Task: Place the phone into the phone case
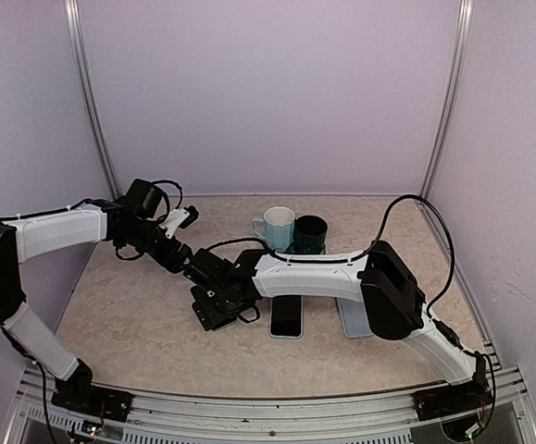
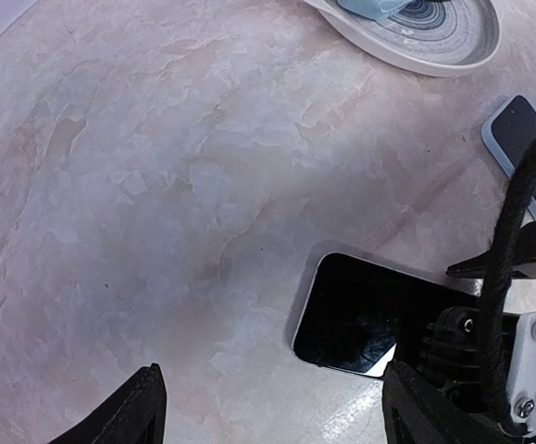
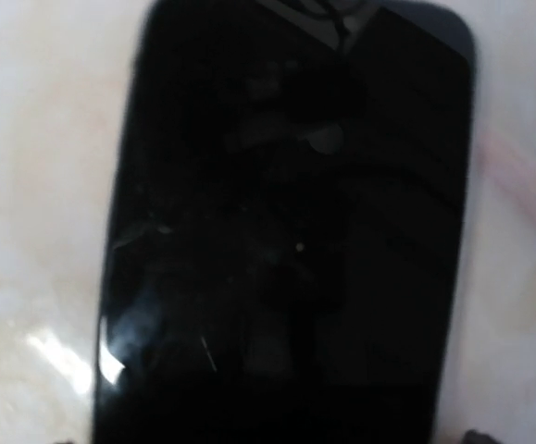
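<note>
A black phone (image 2: 365,314) lies flat on the table and fills the right wrist view (image 3: 286,231). My right gripper (image 1: 215,310) is low over its near end and covers most of it from above. The fingertips (image 3: 472,436) barely show, one at each bottom corner, just outside the phone's long edges, so the jaws stand open around it. My left gripper (image 2: 272,421) is open and empty, hovering just left of the phone; from above it is by the right gripper (image 1: 196,268). A light blue case with a dark inside (image 1: 286,316) lies right of the phone (image 2: 519,139).
A second light blue flat piece (image 1: 353,319) lies further right, partly under the right arm. A pale blue mug (image 1: 275,227) and a dark green mug (image 1: 310,233) stand on a striped plate (image 2: 453,51) at the back. Walls close in on three sides.
</note>
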Controlling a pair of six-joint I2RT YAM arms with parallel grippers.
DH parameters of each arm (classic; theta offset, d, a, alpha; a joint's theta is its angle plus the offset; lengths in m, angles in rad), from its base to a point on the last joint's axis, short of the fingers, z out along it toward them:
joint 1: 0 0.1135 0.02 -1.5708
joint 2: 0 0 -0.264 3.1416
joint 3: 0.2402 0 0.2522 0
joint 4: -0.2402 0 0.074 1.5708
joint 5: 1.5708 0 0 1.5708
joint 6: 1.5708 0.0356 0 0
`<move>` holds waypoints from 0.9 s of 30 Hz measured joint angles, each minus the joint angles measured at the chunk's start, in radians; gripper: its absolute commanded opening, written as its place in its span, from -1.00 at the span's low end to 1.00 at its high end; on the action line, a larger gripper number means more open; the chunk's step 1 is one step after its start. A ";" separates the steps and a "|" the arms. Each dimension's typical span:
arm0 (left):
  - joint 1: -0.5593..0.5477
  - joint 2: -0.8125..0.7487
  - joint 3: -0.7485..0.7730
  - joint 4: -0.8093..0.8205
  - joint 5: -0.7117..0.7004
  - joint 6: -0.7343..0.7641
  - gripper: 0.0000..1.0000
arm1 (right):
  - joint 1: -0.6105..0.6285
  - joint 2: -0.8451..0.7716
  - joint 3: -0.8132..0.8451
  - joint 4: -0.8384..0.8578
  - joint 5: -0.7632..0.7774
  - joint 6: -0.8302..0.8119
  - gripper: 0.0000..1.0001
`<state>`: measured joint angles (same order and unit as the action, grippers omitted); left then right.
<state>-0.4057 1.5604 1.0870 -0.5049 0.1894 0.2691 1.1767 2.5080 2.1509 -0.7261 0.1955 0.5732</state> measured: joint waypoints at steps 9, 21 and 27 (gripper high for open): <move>-0.001 0.008 0.000 0.000 -0.012 0.001 0.59 | -0.005 -0.046 -0.041 -0.073 -0.017 -0.003 0.29; -0.006 0.018 -0.008 -0.002 -0.013 0.014 0.24 | 0.069 -0.173 -0.240 -0.166 -0.062 0.010 0.45; -0.003 0.121 -0.017 -0.012 -0.045 0.066 0.16 | 0.081 -0.224 -0.292 -0.158 -0.063 0.024 0.46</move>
<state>-0.4084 1.6814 1.0702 -0.5171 0.1448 0.3347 1.2575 2.2845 1.8587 -0.8837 0.1322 0.5968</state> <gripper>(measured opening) 0.570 0.731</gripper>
